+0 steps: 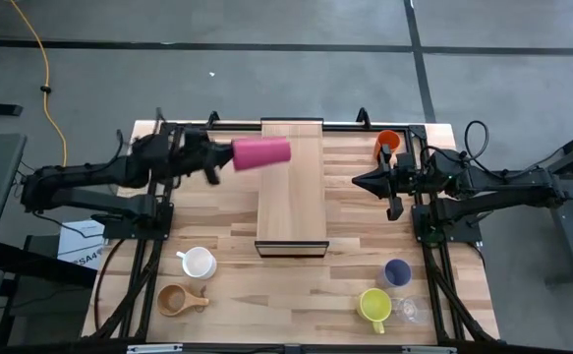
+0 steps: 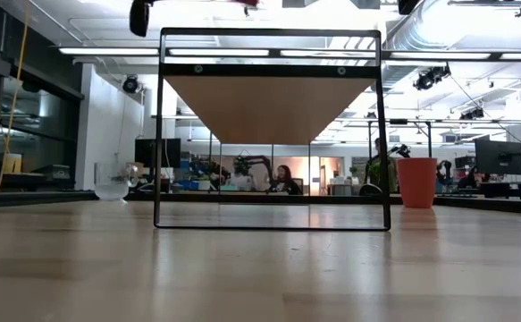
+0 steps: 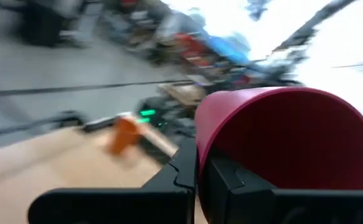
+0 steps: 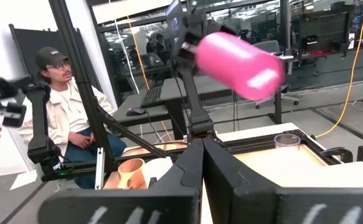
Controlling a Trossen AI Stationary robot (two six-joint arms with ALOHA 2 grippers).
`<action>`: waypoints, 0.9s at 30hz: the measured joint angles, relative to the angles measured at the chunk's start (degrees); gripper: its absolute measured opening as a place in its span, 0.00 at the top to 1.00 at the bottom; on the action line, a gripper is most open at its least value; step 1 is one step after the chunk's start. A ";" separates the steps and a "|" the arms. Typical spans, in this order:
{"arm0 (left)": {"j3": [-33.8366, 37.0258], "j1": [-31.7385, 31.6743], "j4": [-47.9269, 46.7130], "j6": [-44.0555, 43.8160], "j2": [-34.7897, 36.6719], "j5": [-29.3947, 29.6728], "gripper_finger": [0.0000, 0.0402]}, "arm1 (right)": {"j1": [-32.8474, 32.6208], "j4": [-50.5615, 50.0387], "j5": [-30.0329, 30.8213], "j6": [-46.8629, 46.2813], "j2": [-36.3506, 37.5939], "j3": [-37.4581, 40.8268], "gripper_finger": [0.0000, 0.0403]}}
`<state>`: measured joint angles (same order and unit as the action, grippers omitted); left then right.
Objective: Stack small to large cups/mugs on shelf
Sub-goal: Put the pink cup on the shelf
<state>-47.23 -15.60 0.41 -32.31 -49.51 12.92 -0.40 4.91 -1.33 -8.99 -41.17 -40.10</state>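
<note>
Left tool [image 1: 217, 157] grips the pink tumbler [image 1: 262, 153] sideways (lengthwise toward the shelf [image 1: 291, 197]).

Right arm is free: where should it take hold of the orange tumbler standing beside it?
The orange plastic tumbler stands upright, mouth up, at the table's far right, just beyond the right gripper. It has no handle, so probably come in level from the side and close on its tapered wall, or pinch the rim from above.

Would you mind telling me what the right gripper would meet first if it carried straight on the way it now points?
Probably the pink cup held by the left gripper. The right gripper points leftward across the shelf; heights are unclear, so it isn't certain to meet the cup.
</note>
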 joint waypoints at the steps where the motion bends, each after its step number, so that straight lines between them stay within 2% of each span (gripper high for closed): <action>1: -4.06 -0.66 -5.71 -0.30 -2.35 2.26 1.00 | 0.00 0.00 0.01 0.00 0.00 0.00 1.00; 9: -43.24 -12.27 -54.82 0.59 -27.66 3.91 1.00 | 0.00 -0.30 0.01 0.73 0.00 0.00 1.00; 15: -66.26 -18.58 -77.92 3.94 -45.60 2.29 1.00 | -0.02 -1.61 0.03 1.52 0.00 0.00 1.00; 18: -73.17 -20.49 -81.92 5.03 -52.08 -0.24 1.00 | -0.02 -1.84 0.03 1.51 -0.02 0.00 1.00; 21: -77.09 -21.85 -82.25 5.50 -56.28 -4.65 1.00 | -0.02 -1.91 0.28 1.53 -0.02 0.00 1.00; 27: -77.69 -22.31 -82.64 5.52 -59.96 -7.17 1.00 | -0.02 -2.12 1.96 1.53 -0.02 0.00 1.00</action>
<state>-124.92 -37.91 -82.22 -26.79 -109.47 5.75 -0.43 2.79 0.62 -7.46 -41.19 -40.10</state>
